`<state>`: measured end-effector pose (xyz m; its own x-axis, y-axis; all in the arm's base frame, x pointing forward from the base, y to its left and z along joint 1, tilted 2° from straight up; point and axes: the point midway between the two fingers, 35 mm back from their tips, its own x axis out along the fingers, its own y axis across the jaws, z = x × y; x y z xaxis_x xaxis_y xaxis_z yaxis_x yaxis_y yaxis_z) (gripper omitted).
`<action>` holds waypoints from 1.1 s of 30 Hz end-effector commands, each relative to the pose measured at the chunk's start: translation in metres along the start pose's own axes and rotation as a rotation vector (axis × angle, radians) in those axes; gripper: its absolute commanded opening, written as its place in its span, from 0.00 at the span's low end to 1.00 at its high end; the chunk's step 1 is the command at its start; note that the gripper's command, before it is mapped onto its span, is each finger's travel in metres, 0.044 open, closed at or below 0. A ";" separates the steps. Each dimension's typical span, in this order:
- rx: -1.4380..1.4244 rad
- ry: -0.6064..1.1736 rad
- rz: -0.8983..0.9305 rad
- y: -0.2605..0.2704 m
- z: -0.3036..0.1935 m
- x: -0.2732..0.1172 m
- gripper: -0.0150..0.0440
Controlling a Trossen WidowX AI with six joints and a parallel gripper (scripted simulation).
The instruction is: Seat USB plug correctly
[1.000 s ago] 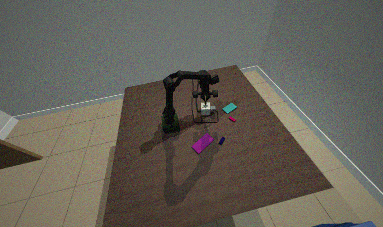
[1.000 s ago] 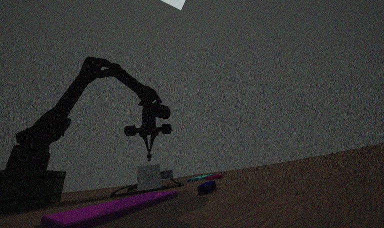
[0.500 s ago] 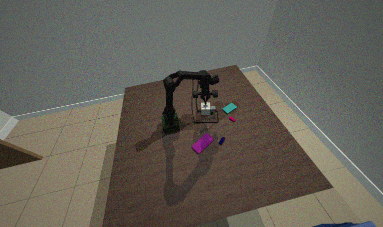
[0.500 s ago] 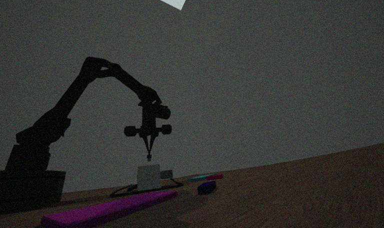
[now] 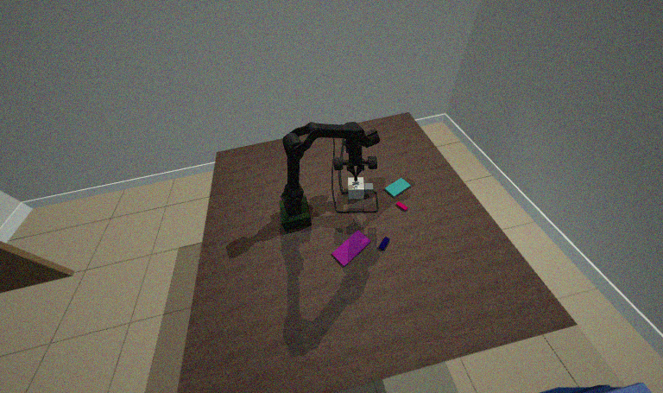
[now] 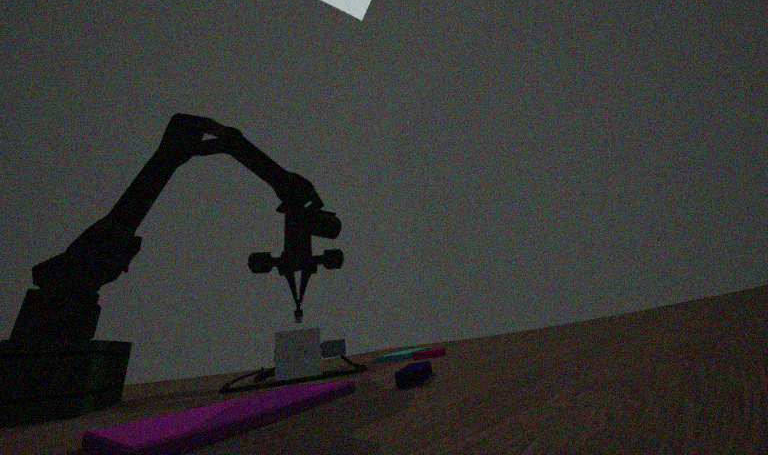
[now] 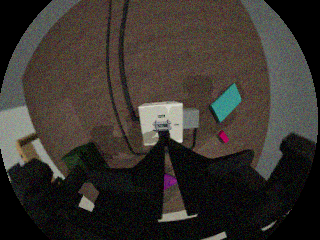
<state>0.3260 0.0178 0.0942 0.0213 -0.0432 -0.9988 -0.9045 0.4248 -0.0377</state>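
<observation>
The white power cube (image 5: 356, 193) (image 6: 297, 353) (image 7: 172, 109) stands on the table with its socket face up. My gripper (image 5: 356, 174) (image 6: 298, 311) (image 7: 165, 141) points straight down over it and is shut on the USB plug. The plug (image 6: 298, 319) (image 7: 162, 125) shows as a small grey metal end below the fingertips. In the exterior view a thin gap separates the plug's lower end from the cube's top. The socket can be seen just beyond the plug in the wrist view. Which way round the plug is turned, I cannot tell.
A grey block (image 5: 369, 186) (image 6: 333, 348) (image 7: 191, 118) sits against the cube's side. Black cable (image 5: 333, 183) (image 7: 109, 65) loops around the cube. A teal slab (image 5: 398, 187) (image 7: 226, 103), red piece (image 5: 401, 206) (image 7: 224, 137), magenta slab (image 5: 350, 248) (image 6: 215, 419) and navy block (image 5: 384, 244) (image 6: 413, 375) lie nearby.
</observation>
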 end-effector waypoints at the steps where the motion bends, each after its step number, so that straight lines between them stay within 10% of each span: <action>1: 0.003 0.000 0.000 0.000 0.000 0.001 0.25; 33: 0.003 0.000 0.000 0.000 0.001 0.005 0.25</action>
<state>0.3261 0.0183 0.0902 0.0213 -0.0432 -0.9988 -0.9045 0.4249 -0.0377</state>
